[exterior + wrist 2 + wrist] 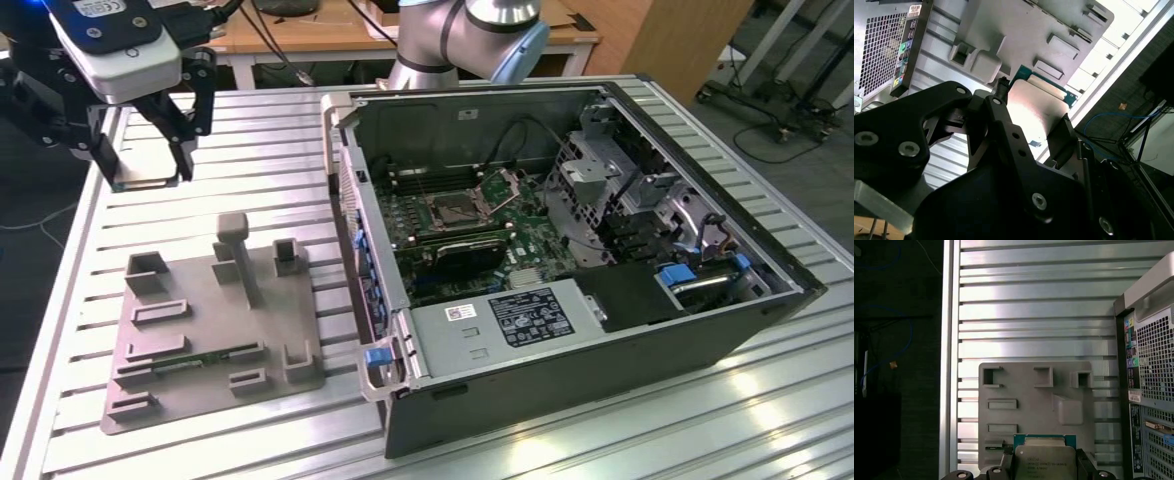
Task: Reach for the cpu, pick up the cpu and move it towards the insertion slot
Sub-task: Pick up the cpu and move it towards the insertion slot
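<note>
Slatted metal table (200, 120), an open computer case (561, 370) lying on it at the exterior view's right. To the exterior view's left of the case we note a grey tray (200, 290) with moulded pockets, flat on the slats.

The gripper (147, 177) hangs in the air above the table at the exterior view's upper left, beyond the tray and well apart from the case.

Inside the case, the insertion slot (454, 208) sits on the green board, its metal bracket (509, 184) hinged up.

The cpu (1045, 462) is clamped between the two black fingers (1000, 107), one pressing each opposite edge. We see it held level, lifted clear of the tray, silver top turned up toward the wrist. It is square, so no long axis to record. In the first wrist view its green rim faces out toward the tray.
</note>
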